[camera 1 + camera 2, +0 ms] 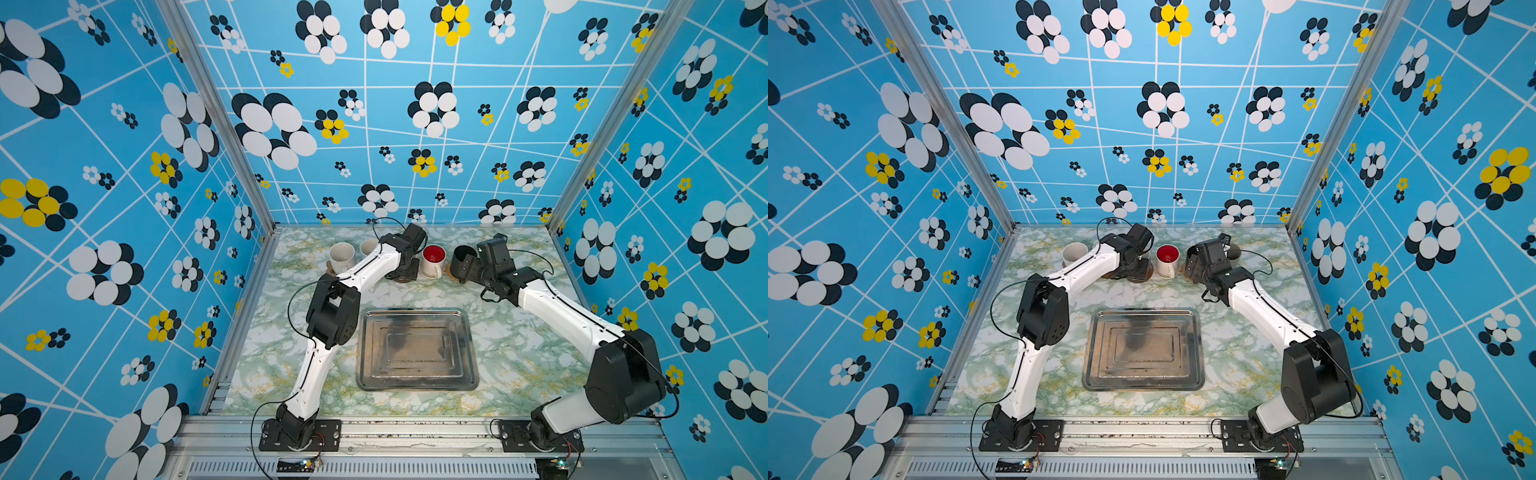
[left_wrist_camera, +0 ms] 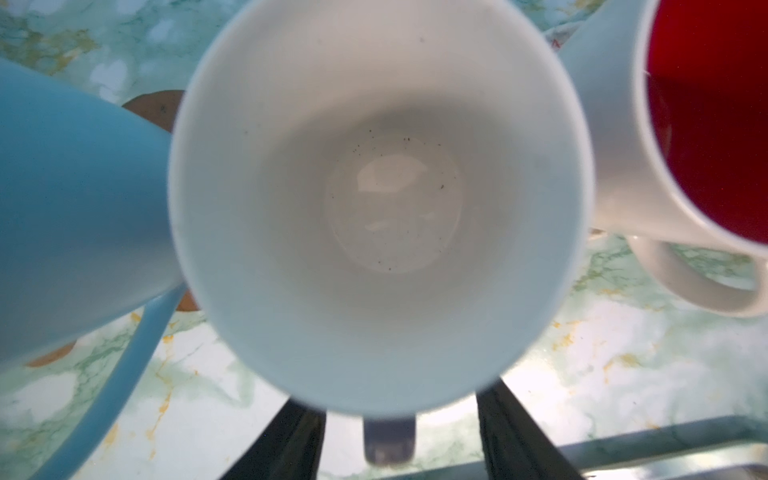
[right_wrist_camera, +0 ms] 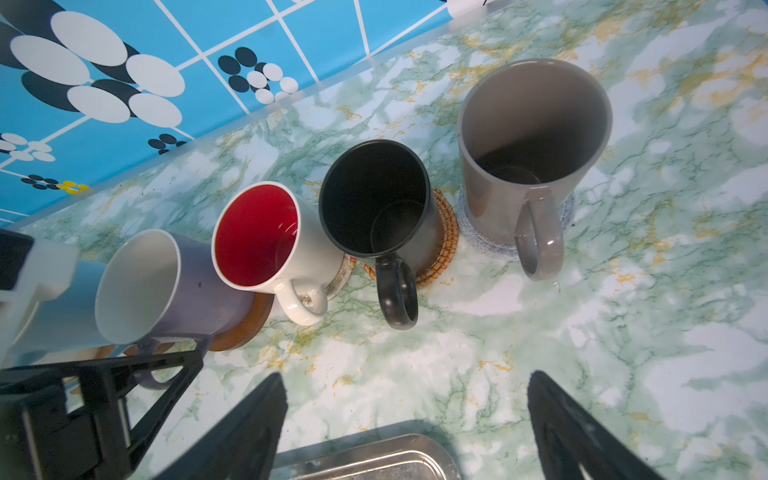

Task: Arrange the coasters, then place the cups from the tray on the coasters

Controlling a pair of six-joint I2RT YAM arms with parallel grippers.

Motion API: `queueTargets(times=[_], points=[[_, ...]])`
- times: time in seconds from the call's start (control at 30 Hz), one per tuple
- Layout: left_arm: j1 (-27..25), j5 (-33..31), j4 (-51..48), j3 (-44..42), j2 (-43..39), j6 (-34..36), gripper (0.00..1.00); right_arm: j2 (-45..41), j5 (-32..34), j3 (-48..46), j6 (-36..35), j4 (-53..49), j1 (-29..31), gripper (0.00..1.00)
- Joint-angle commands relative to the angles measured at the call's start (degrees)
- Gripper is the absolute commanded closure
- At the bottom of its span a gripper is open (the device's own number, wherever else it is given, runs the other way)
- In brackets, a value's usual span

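Observation:
Seen from straight above in the left wrist view, the lilac cup (image 2: 380,199) stands upright. Its handle (image 2: 388,440) lies between the fingers of my left gripper (image 2: 390,415), which is open with a gap on each side. In the right wrist view the lilac cup (image 3: 166,286) rests on a brown disc coaster (image 3: 249,328), the red-inside cup (image 3: 266,237) on white crochet (image 3: 343,274), the black cup (image 3: 378,199) on rattan (image 3: 444,245), and the grey-beige cup (image 3: 528,141) on a pale grey round (image 3: 490,245). My right gripper (image 3: 407,399) hangs open and empty before them. The tray (image 1: 415,349) holds nothing.
A white speckled cup (image 1: 343,255) and a light blue cup (image 2: 75,216) stand at the left end of the row, near the back wall. Another brown coaster (image 2: 153,108) shows beside the blue cup. The cups stand close together, and the tray's corner (image 3: 374,457) lies under my right gripper.

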Motion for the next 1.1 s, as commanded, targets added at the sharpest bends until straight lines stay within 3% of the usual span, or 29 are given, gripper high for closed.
queueTargets(times=[0.0,0.53,0.7,1.07], points=[[-0.82,-1.74,0.81,-2.99,-6.11,0.76,0.37,-2.56,-1.46,-0.28,0.30,-1.08,-0.46,0.08],[-3.19,-3.59,11.11,-20.45,-23.79,0.91,0.24,-7.68,-4.45,-2.97,1.41,-0.08,-0.51,0.08],[-3.57,-4.02,16.59,-29.98,-34.23,1.21,0.20,-10.91,-5.48,-4.48,1.89,0.24,-0.47,0.03],[-3.57,-4.72,25.07,-48.28,-55.12,0.93,0.01,-18.46,-4.79,-6.18,1.44,-3.15,-0.46,0.01]])
